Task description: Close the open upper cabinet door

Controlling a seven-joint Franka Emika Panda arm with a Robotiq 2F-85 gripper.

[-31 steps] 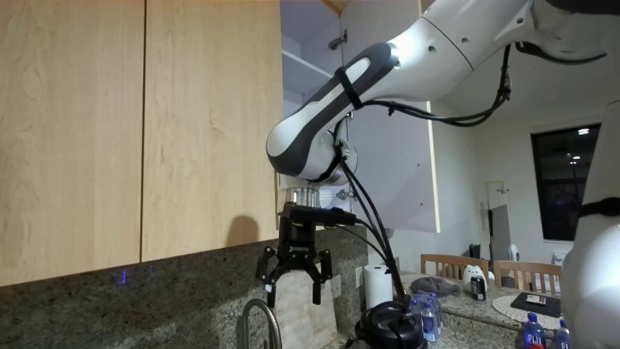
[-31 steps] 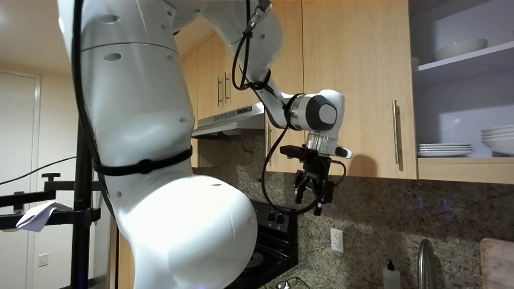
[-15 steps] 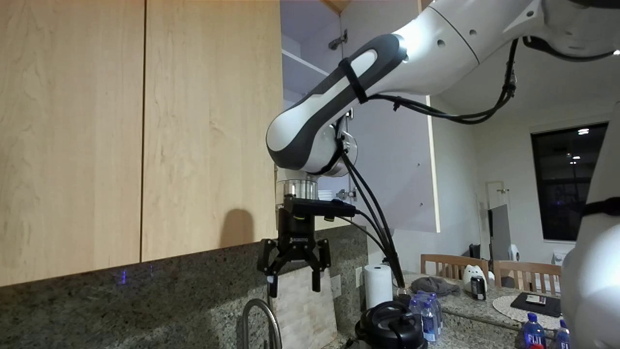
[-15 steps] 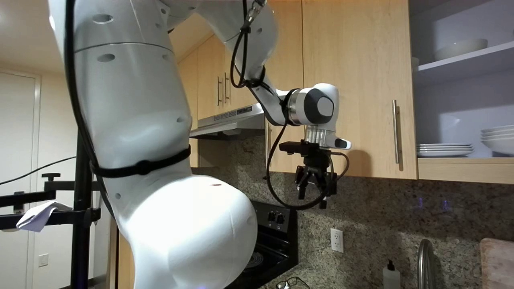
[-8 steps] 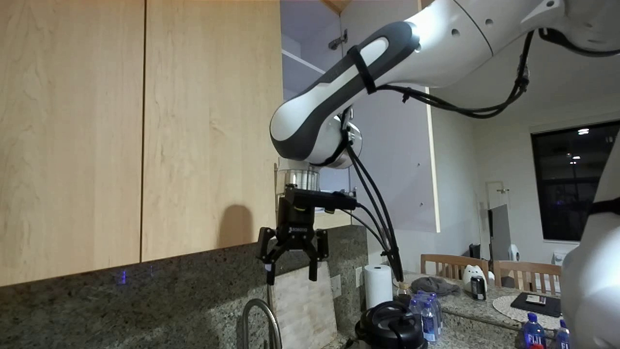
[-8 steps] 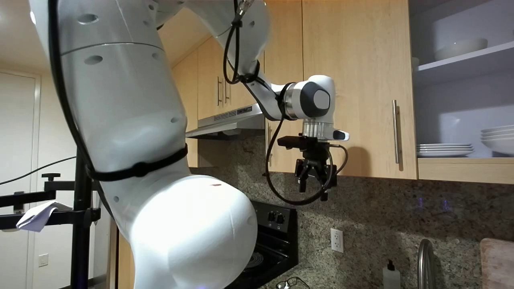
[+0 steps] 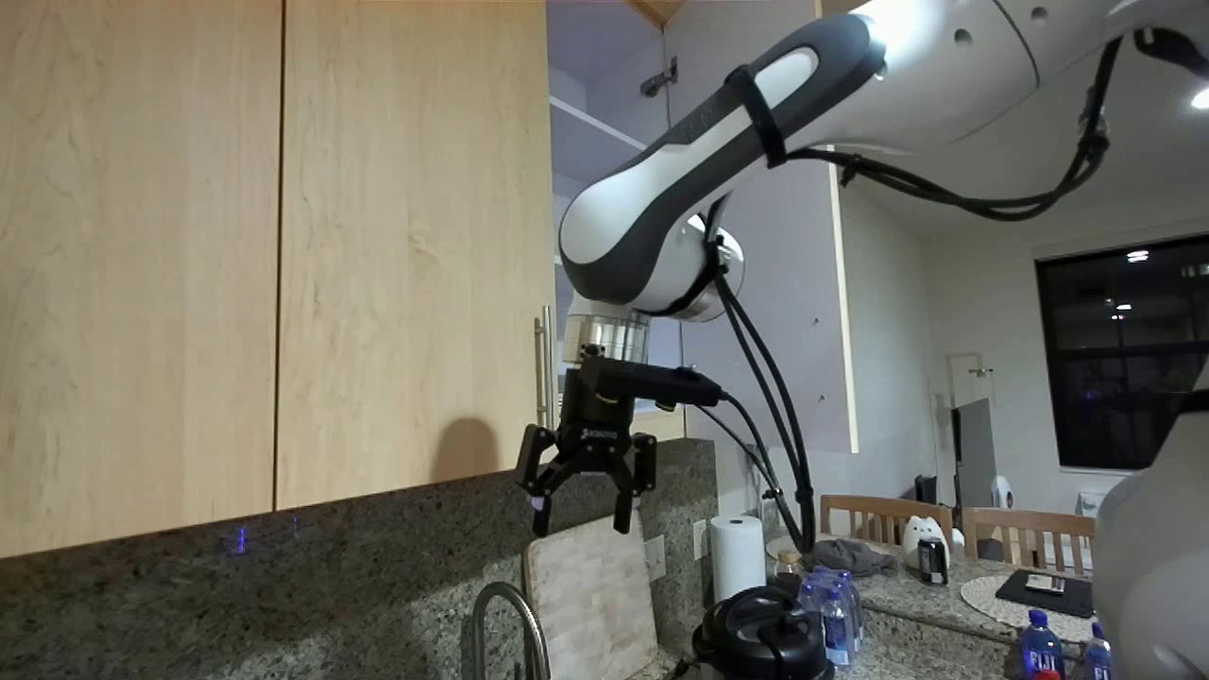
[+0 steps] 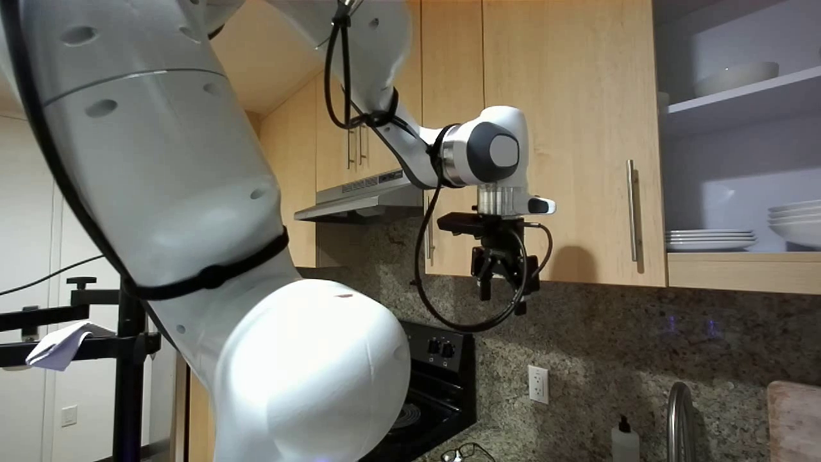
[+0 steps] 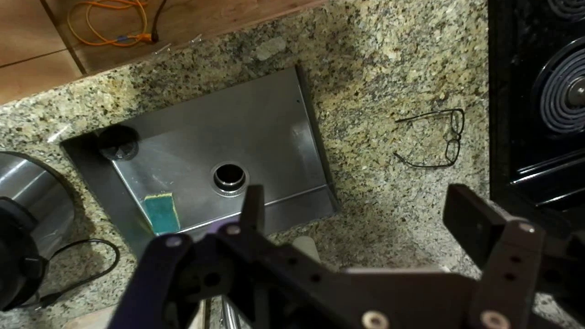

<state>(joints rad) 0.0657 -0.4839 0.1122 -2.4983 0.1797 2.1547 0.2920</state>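
None of the closing looks done to us: the upper cabinet door [image 7: 798, 283] stands swung wide from the hinged side of the open cabinet [image 8: 737, 167], leaving plates [image 8: 709, 241] inside the cabinet in plain sight. Our gripper [image 7: 582, 515] hangs toward the cabinet's opposite side, out in front of the closed wooden door [image 8: 574, 83], its empty fingers [image 7: 623, 512] spread, well apart from the open door. What is left, we judge, is to get round to that door's outer face and push it flush against the cabinet.
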